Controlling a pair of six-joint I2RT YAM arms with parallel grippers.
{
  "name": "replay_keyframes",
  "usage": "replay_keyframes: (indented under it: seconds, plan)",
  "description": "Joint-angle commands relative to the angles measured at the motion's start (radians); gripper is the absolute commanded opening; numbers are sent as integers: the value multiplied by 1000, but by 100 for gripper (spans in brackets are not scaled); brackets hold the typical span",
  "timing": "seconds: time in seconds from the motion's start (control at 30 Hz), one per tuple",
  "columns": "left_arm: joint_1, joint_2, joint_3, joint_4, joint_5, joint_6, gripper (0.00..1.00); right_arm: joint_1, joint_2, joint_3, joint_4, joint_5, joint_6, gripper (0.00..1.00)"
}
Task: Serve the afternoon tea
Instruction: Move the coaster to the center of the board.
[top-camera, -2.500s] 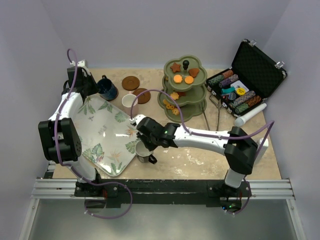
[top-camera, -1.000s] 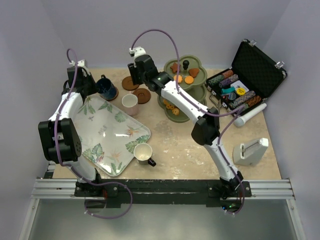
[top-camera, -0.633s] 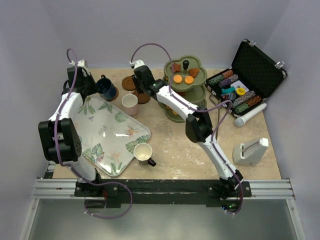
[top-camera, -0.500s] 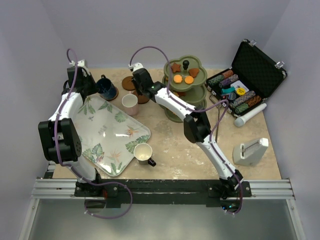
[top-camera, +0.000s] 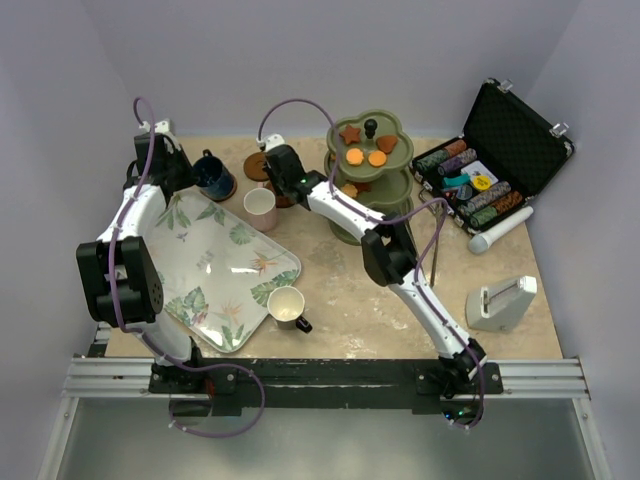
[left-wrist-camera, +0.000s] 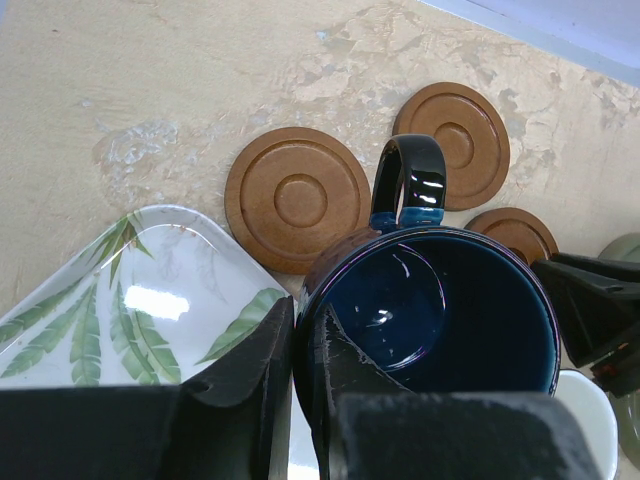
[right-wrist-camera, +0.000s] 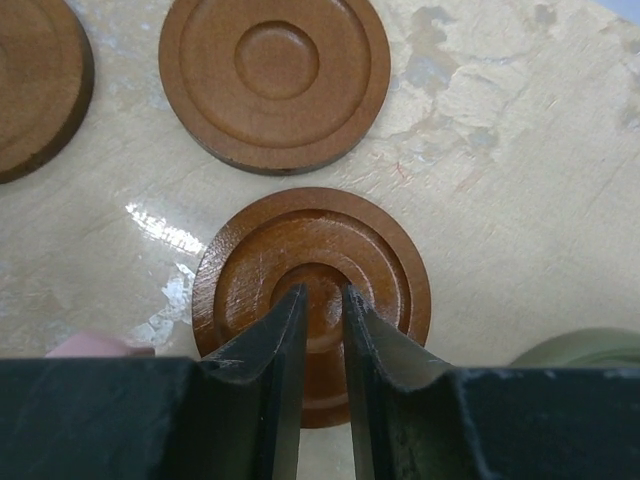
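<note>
Under right pincer: saucer | tips nearly together, hold cannot be told | shallow pinch: saucer could be dropped | left pincer clamped on navy cup

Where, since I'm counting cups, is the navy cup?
In the top view the navy cup is held far left above the table, just past the tray's far corner, next to a saucer; the left gripper holds its rim.

Glossy glazed navy cup, matt wooden saucer, smooth stone-look table
</note>
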Motion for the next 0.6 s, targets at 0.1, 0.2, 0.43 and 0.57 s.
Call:
replay_keyframes:
  seconds: [0.1,0.2,0.43,0.57]
  plan:
    - [-6,-56,26,94,37,-32,0,3,23,-13,56,-24,0,24]
    - [-4,-56,26,95,43,-36,0,3,33,-24,52,-38,9,24]
    - [-6,-57,26,97,55,-42,0,3,20,-111,40,-72,31,22]
    - [-3,-60,28,97,58,-42,0,3,-14,-177,40,-69,31,20]
